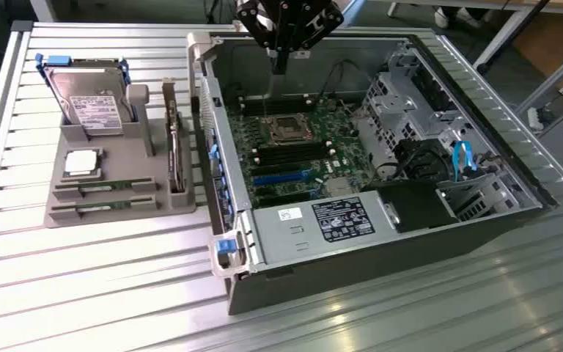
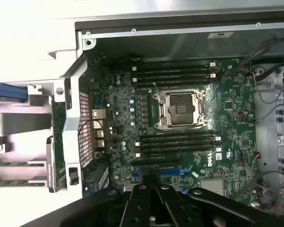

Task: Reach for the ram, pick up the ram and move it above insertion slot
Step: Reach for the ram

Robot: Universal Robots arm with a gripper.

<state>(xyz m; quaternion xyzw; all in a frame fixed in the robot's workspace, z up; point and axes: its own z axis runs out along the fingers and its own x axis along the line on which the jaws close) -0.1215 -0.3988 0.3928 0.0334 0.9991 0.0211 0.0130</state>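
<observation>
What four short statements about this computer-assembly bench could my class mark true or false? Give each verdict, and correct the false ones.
1. The gripper hangs over the open computer case. True.
2. The gripper is shut on a ram stick. False: its shut jaws hold nothing, and both ram sticks lie in the gray holder.
3. The hard drive is mounted inside the computer case. False: it stands in the gray holder, on the exterior view's left of the case.
4. The processor chip lies in the gray holder between the hard drive and the ram sticks. True.
</observation>
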